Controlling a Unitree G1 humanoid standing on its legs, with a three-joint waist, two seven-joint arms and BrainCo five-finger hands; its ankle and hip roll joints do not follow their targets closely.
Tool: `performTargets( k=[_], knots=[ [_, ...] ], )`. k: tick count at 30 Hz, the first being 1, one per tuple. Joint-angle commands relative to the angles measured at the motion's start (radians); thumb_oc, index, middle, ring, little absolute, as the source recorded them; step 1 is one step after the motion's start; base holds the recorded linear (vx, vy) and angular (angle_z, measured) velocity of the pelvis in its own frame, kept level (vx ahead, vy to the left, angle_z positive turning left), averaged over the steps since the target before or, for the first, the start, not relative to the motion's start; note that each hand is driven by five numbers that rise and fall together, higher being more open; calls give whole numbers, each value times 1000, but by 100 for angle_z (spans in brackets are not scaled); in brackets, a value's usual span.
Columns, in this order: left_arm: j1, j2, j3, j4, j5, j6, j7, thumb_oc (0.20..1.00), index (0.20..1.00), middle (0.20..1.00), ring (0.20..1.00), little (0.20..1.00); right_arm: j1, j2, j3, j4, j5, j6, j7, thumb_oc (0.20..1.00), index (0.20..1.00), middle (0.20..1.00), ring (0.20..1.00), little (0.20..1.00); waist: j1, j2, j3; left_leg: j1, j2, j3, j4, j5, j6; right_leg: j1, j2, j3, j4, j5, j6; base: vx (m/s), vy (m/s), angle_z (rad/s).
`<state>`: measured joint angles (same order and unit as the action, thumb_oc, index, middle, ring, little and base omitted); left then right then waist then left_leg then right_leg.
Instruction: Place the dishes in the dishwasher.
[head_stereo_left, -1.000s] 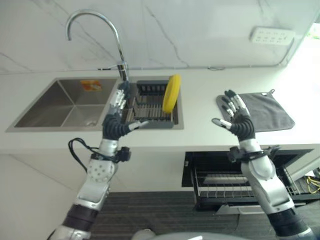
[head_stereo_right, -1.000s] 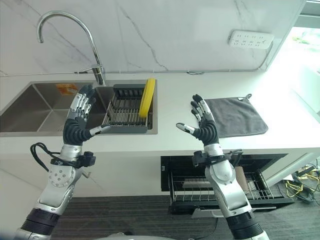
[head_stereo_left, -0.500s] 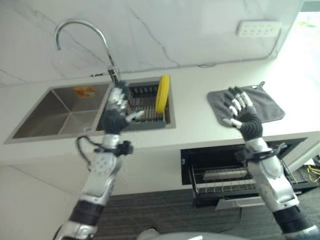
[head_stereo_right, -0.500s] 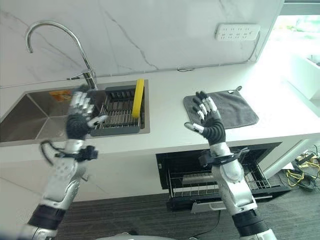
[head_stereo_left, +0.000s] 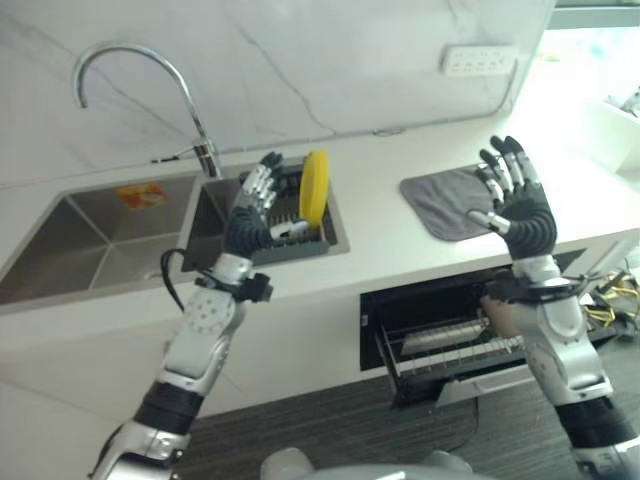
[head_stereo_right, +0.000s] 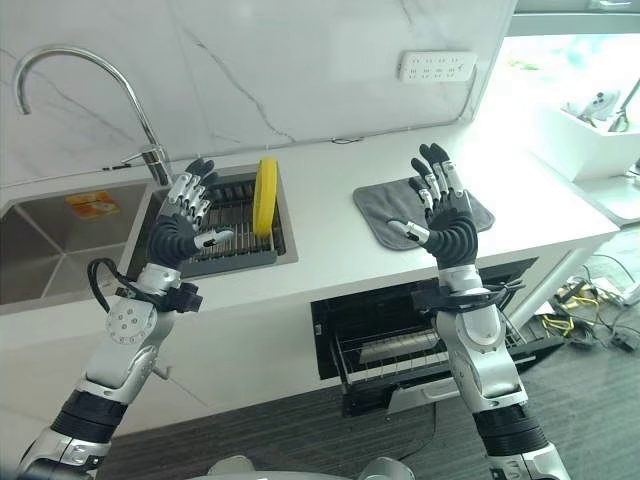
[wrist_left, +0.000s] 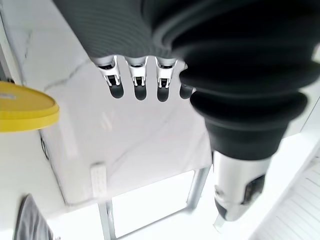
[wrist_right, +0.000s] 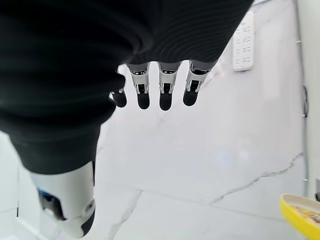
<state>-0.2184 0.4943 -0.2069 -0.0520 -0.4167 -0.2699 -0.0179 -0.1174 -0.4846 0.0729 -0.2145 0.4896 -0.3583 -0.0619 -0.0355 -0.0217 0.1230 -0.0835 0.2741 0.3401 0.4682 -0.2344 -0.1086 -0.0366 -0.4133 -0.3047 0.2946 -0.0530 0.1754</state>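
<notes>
While both arms are lifted in front of the worktop (head_stereo_right: 330, 220), the left robot hand (head_stereo_right: 185, 222) is raised with its palm turned inward and its fingers spread straight, holding nothing. It hangs just in front of the dark rack (head_stereo_right: 225, 225) that sits in the right part of the sink (head_stereo_right: 60, 245). The yellow plate (head_stereo_right: 264, 195) stands upright on its edge at the right end of this rack, just beside the hand but apart from it. The right robot hand (head_stereo_right: 448, 215) is also released, fingers straight and spread, and it hovers in front of the grey cloth (head_stereo_right: 395, 205) lying on the worktop. Below the worktop the dishwasher (head_stereo_right: 400, 340) is open, its wire basket (head_stereo_right: 385, 350) pulled out and without dishes that I can see. A curved tap (head_stereo_right: 75, 70) rises behind the sink, and a white socket strip (head_stereo_right: 435, 66) is fixed on the marble wall.

Compared with half a second ago, the whole scene has shifted, so the camera has moved. The plate has stayed in the rack, and both hands are open as before; the right one now appears higher against the cloth.
</notes>
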Motion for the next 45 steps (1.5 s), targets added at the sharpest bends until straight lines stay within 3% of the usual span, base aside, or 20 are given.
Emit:
performTargets(
  k=[1, 3, 4, 6, 7, 8, 9, 10, 12, 17, 26, 30, 31, 32, 33, 34, 35, 38, 40, 45],
  knots=[
    [32, 12, 16, -56, -8, -25, -39, 1000, 1000, 1000, 1000, 1000, 20, 25, -58, -77, 38, -52, 54, 1000, 1000, 1000, 1000, 1000, -11, 44, -17, 152, -80, 34, -346, 163, 40, -16, -19, -42, 42, 69, 43, 39, 761, 16],
    [50, 12, 26, -59, 16, -53, -40, 1000, 1000, 1000, 1000, 1000, 22, 37, -52, -90, 19, -33, 71, 1000, 1000, 1000, 1000, 1000, 8, 56, -11, 189, -96, 82, -411, 171, 47, -33, -47, -127, 52, 87, 46, 2, 552, -45],
    [47, 30, 38, -69, 5, -52, -46, 1000, 1000, 1000, 1000, 1000, 11, 34, -32, -89, 4, -33, 47, 1000, 1000, 1000, 1000, 1000, 22, 63, -5, 194, -118, 88, -433, 167, 56, -49, -28, -170, 81, 76, 43, -6, 342, -91],
    [42, 36, 42, -67, -3, -51, -50, 1000, 1000, 1000, 1000, 1000, 7, 31, -25, -89, 1, -31, 34, 1000, 1000, 1000, 1000, 1000, 26, 64, -4, 194, -123, 91, -438, 166, 59, -51, -18, -184, 84, 70, 41, 2, 288, -44],
    [-9, 52, 29, -14, -12, -73, -28, 1000, 1000, 1000, 1000, 1000, -20, 25, 12, -57, -1, -29, 0, 1000, 1000, 1000, 1000, 1000, 32, 57, -1, 197, -167, 76, -478, 171, 79, -44, 66, -229, 30, 33, 8, 9, 307, 2],
    [-17, 48, 18, -2, -13, -80, -28, 1000, 1000, 1000, 1000, 1000, -16, 23, 14, -43, 11, -45, 5, 1000, 1000, 1000, 1000, 1000, 21, 56, -2, 190, -174, 50, -478, 172, 85, -45, 110, -190, 29, 7, 0, 9, 307, 0],
    [-17, 48, 18, -2, -13, -80, -28, 1000, 1000, 1000, 1000, 1000, -16, 23, 14, -43, 11, -45, 5, 1000, 1000, 1000, 1000, 1000, 21, 56, -2, 190, -174, 50, -478, 172, 85, -45, 110, -190, 29, 7, 0, 30, 23, -3],
    [-9, 27, 9, 6, 20, -87, -27, 1000, 1000, 1000, 1000, 1000, -10, 26, 8, -27, 19, -62, 21, 1000, 1000, 1000, 1000, 1000, 13, 54, -9, 188, -166, 49, -490, 193, 84, -19, 156, -170, -6, -32, -15, 8, -2, 17],
    [15, -1, 0, -13, 62, -88, -6, 1000, 1000, 1000, 1000, 1000, -15, 33, 8, -13, 25, -74, 39, 1000, 1000, 1000, 1000, 1000, 23, 48, -18, 184, -156, 70, -496, 209, 67, 20, 157, -192, -84, -12, -7, -4, -38, 32],
    [24, 8, 18, -13, 55, -79, 28, 1000, 1000, 1000, 1000, 1000, -37, 20, 14, -10, 35, -71, 43, 1000, 1000, 1000, 1000, 1000, 27, 39, -37, 176, -145, 76, -480, 216, 43, 77, 199, -160, -195, 7, -8, 22, -103, -21],
    [20, 2, 25, -21, 79, -72, 64, 1000, 1000, 1000, 1000, 1000, -76, 14, 26, -9, 43, -43, 43, 1000, 1000, 1000, 1000, 1000, 31, 25, -40, 146, -123, 92, -393, 187, 24, 111, 224, -158, -251, 10, -30, 3, -128, -12],
    [17, 15, 40, -22, 76, -75, 82, 1000, 1000, 1000, 1000, 1000, -110, -1, 38, -1, 70, -29, 70, 1000, 1000, 1000, 1000, 1000, 32, -1, -32, 92, -125, 115, -225, 103, 42, 111, 229, -152, -240, -9, -56, -2, -172, 0],
    [22, 14, 48, -31, 71, -73, 90, 1000, 1000, 1000, 1000, 1000, -118, -3, 43, 0, 72, -22, 74, 1000, 1000, 1000, 1000, 1000, 38, -8, -22, 43, -119, 100, -122, 101, 32, 127, 237, -138, -255, -12, -68, 76, -191, -34],
    [34, 7, 56, -40, 76, -68, 96, 1000, 1000, 1000, 1000, 1000, -118, 1, 50, 1, 72, -17, 79, 1000, 1000, 1000, 1000, 1000, 44, -3, -15, -10, -91, 74, -69, 158, 9, 141, 260, -116, -276, -14, -81, 238, 63, -26],
    [69, -9, 59, -54, 102, -73, 110, 1000, 1000, 1000, 1000, 1000, -110, 16, 65, 4, 67, -14, 104, 1000, 1000, 1000, 1000, 1000, 56, 19, -23, 51, -35, 51, -262, 210, -8, 153, 250, -131, -284, -9, -71, 296, 275, -58],
    [89, -12, 62, -70, 101, -76, 112, 1000, 1000, 1000, 1000, 1000, -93, 23, 70, -17, 48, -5, 99, 1000, 1000, 1000, 1000, 1000, 63, 31, -25, 38, 2, -4, -292, 321, -41, 155, 259, -108, -292, -10, -73, 454, 507, -97],
    [86, -8, 45, -62, 89, -76, 122, 1000, 1000, 1000, 1000, 1000, -54, 6, 59, -36, 77, -17, 91, 1000, 1000, 1000, 1000, 1000, 38, 36, -41, 108, 22, 63, -376, 259, -40, 147, 219, -156, -259, -13, -46, 358, 389, -102],
    [83, -4, 42, -41, 84, -74, 118, 1000, 1000, 1000, 1000, 1000, -48, 6, 61, -41, 67, -12, 84, 1000, 1000, 1000, 1000, 1000, 49, 40, -37, 124, -16, 63, -396, 250, -20, 137, 193, -180, -222, -13, -40, 170, 197, 5],
    [110, -10, 55, -38, 77, -82, 89, 1000, 1000, 1000, 1000, 1000, -50, 32, 67, -35, 38, -5, 65, 1000, 1000, 1000, 1000, 1000, 72, 41, -36, 137, -66, 27, -413, 228, -2, 134, 185, -170, -216, -14, -32, 176, 98, 68],
    [129, -12, 54, -50, 84, -74, 82, 1000, 1000, 1000, 1000, 1000, -47, 36, 63, -40, 38, 1, 55, 1000, 1000, 1000, 1000, 1000, 83, 40, -34, 136, -69, 24, -421, 228, 0, 140, 181, -171, -224, -14, -27, 28, -10, 19]
  ],
)
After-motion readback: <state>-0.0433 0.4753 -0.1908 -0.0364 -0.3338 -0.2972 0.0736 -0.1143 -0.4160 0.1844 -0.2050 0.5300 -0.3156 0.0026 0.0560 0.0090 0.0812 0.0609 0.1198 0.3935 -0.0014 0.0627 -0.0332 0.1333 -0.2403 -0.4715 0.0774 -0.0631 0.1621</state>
